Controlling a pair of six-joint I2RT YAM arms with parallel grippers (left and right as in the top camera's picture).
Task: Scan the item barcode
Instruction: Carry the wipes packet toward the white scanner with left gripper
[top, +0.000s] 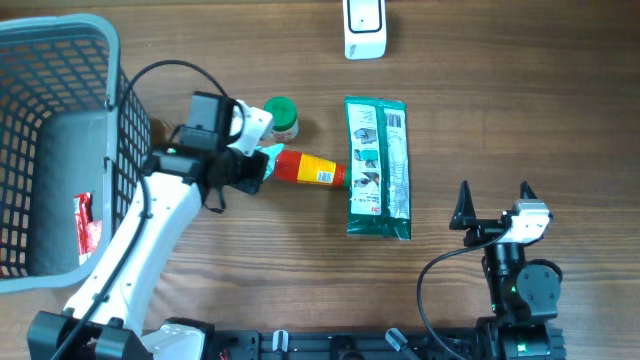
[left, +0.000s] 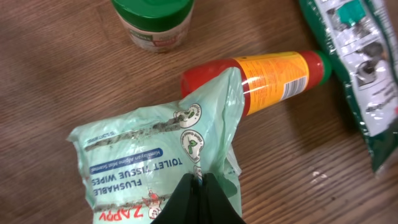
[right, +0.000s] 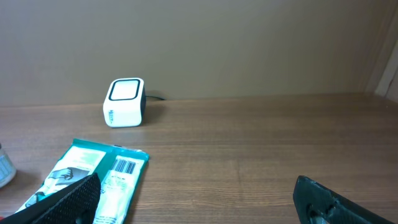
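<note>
Pale green plastic pack of flushable toilet wipes (left: 149, 155) fills our lower left-wrist frame, pinched in our left end effector (left: 198, 186), its corner overlapping a red-and-yellow plastic bottle (left: 273, 78) lying on the wooden worktop (left: 62, 74). Our right end effector (top: 494, 200) stands spread at lower right overhead; a white box scanner (top: 364, 28) sits top centre.

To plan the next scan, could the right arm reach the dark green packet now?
Probably yes: the right gripper is open and empty, with only bare table between it and the green packet.
</note>
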